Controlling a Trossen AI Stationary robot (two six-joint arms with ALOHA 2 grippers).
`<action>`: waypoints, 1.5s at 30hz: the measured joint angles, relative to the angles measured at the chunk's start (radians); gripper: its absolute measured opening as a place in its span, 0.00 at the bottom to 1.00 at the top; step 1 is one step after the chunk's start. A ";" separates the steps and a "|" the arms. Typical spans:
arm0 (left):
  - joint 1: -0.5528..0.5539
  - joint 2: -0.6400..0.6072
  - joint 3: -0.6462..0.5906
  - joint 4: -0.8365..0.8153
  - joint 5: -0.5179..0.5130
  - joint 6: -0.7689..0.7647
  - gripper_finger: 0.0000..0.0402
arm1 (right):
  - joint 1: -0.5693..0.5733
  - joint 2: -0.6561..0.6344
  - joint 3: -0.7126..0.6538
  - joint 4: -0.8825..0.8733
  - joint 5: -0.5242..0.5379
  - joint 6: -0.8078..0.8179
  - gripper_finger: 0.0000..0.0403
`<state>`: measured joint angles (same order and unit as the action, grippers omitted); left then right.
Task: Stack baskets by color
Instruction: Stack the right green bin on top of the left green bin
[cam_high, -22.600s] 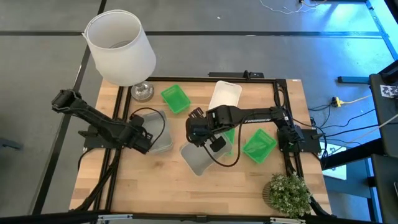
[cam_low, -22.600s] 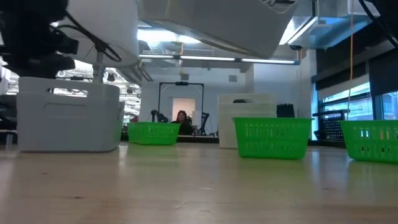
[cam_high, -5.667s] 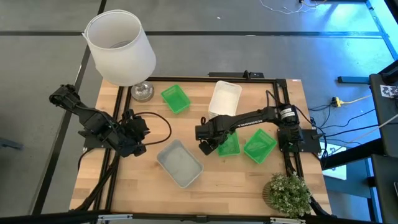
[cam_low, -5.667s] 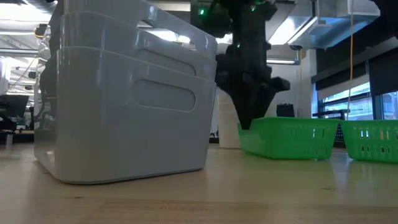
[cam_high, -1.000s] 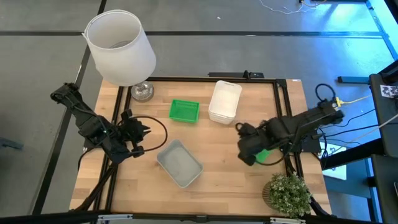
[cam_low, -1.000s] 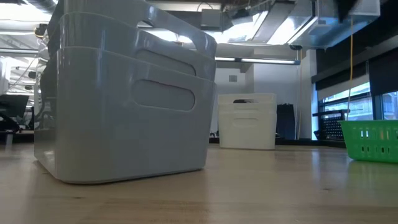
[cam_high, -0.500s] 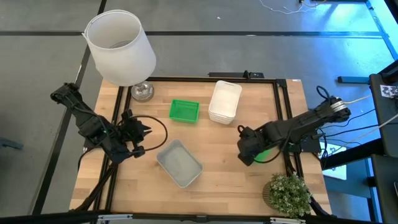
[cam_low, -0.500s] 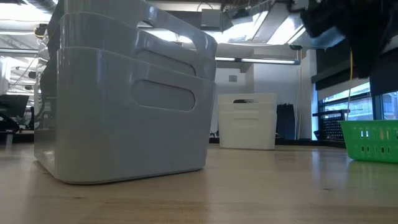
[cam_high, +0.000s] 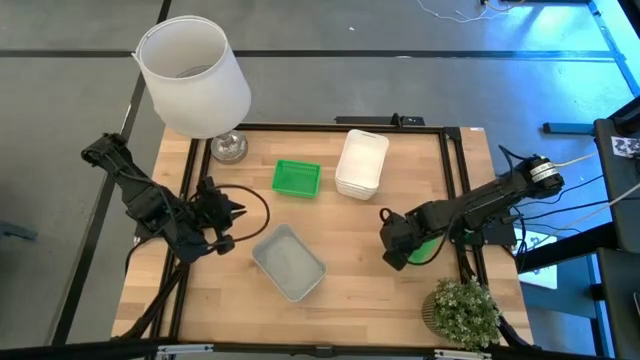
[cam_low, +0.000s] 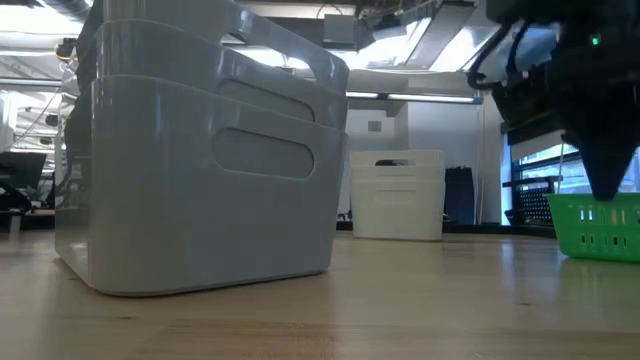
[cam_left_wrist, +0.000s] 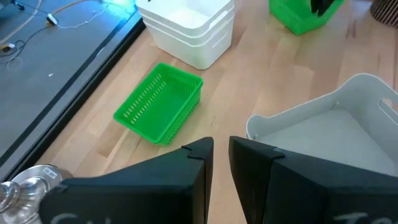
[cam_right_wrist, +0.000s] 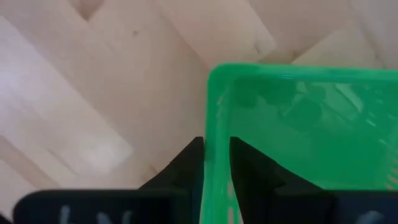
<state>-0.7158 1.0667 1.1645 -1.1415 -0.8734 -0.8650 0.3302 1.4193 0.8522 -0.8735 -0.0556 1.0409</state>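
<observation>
A green basket (cam_high: 432, 248) sits on its base near the table's right edge. My right gripper (cam_right_wrist: 216, 146) points down over its left end, open by a narrow gap. One finger stands on each side of the end wall's rim (cam_right_wrist: 216, 106), with the tips about at rim height (cam_low: 607, 190). A second green basket (cam_high: 297, 178) lies at the far middle, beside stacked white baskets (cam_high: 362, 163). Nested grey baskets (cam_high: 288, 262) stand near the middle front. My left gripper (cam_left_wrist: 221, 146) hangs slightly open above the table's left part, holding nothing.
A large white lampshade (cam_high: 195, 75) on a metal foot (cam_high: 228, 148) stands at the far left corner. A potted plant (cam_high: 465, 310) is at the near right corner. Bare wood lies between the grey baskets and the right green basket.
My right gripper has come down from above toward the green basket by the right edge, entering the low view from the top and tipping to point down. Its finger gap has widened. Some baskets have moved.
</observation>
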 joint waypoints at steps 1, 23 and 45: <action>0.000 0.000 0.000 0.001 -0.004 0.000 0.11 | 0.000 0.000 -0.019 0.022 0.000 0.000 0.19; 0.000 0.000 0.000 0.000 -0.027 0.003 0.11 | 0.000 0.000 -0.159 0.281 0.024 -0.030 0.13; 0.000 0.000 0.000 0.000 -0.027 0.004 0.11 | -0.040 0.001 0.424 0.087 0.274 -0.844 0.00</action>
<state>-0.7158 1.0666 1.1645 -1.1416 -0.9001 -0.8612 0.2903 1.4200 1.2762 -0.7865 0.2187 0.1972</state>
